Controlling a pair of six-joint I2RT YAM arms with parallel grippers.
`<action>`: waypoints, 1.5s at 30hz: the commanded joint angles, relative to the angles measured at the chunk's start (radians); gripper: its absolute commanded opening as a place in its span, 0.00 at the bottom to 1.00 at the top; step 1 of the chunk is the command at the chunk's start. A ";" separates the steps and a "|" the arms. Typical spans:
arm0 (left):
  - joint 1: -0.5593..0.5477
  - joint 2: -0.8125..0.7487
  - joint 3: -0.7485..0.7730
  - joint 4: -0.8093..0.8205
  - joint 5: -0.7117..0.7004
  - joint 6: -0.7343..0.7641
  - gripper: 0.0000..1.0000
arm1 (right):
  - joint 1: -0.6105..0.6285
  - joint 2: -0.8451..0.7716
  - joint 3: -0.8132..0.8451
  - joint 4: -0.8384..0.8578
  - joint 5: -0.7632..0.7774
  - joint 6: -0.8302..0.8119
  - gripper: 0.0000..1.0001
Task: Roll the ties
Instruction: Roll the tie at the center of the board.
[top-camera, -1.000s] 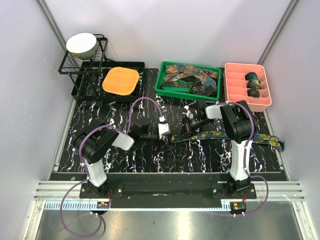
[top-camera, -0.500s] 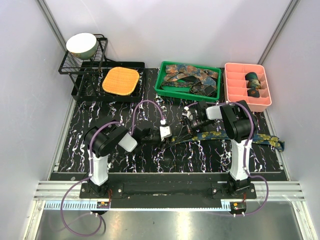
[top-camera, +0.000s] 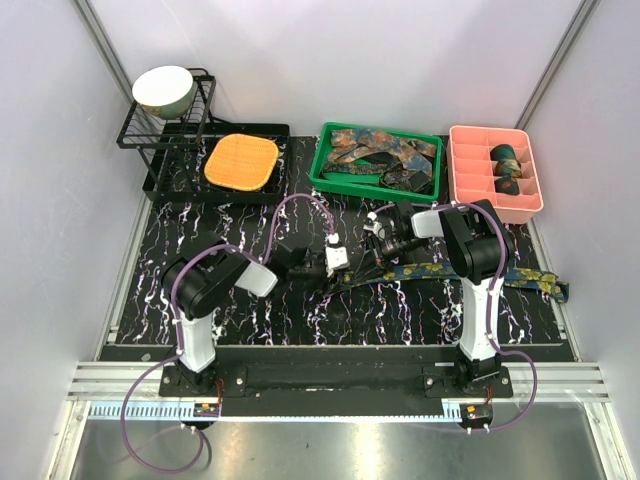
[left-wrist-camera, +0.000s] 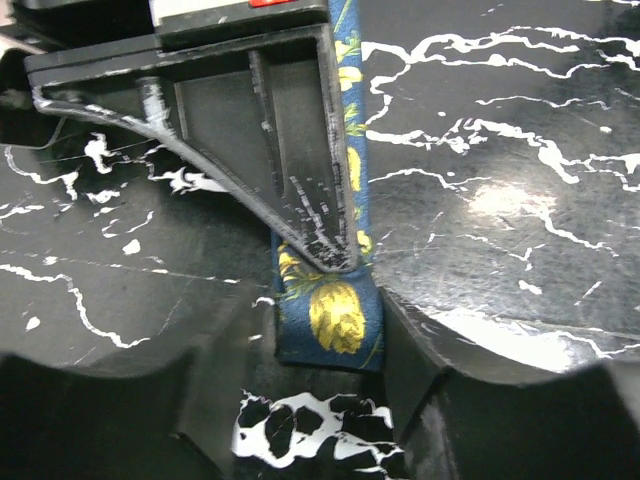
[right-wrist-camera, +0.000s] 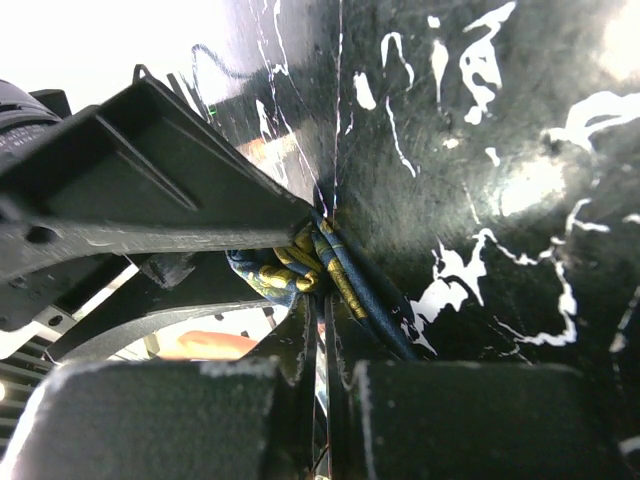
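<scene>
Fingers (right-wrist-camera: 470, 420) of your right gripper (right-wrist-camera: 322, 335) are closed to a thin slit, and the bunched navy-and-gold cloth of the tie (right-wrist-camera: 300, 268) is caught right at their tips, so count that side as gripping. Your left gripper (left-wrist-camera: 328, 325) sits at the tie's narrow tip. Its fingers (left-wrist-camera: 480, 410) stand apart on either side of the folded-over end, and you cannot tell from these views whether they press it or merely flank it.

What matters for you is how the strip lies. Both grippers meet near the middle of the table (top-camera: 200, 240), the left one on the side of the left edge. All the free length runs away from them toward the right edge, its long axis roughly parallel to the near edge, and the wide end lies almost at the right edge. By the look of it, the coil has to grow toward that right edge. Your right arm stands over the slack and is nearer to it, while your left has only the tip
</scene>
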 joint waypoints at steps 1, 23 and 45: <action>-0.003 0.009 0.041 0.019 -0.010 0.022 0.48 | -0.001 0.080 -0.031 -0.084 0.170 0.062 0.00; -0.011 0.006 0.329 -0.870 -0.159 0.292 0.01 | -0.053 -0.127 0.051 -0.164 0.049 0.072 0.34; -0.017 0.053 0.417 -0.999 -0.167 0.278 0.02 | 0.034 -0.110 -0.027 0.236 0.077 0.293 0.39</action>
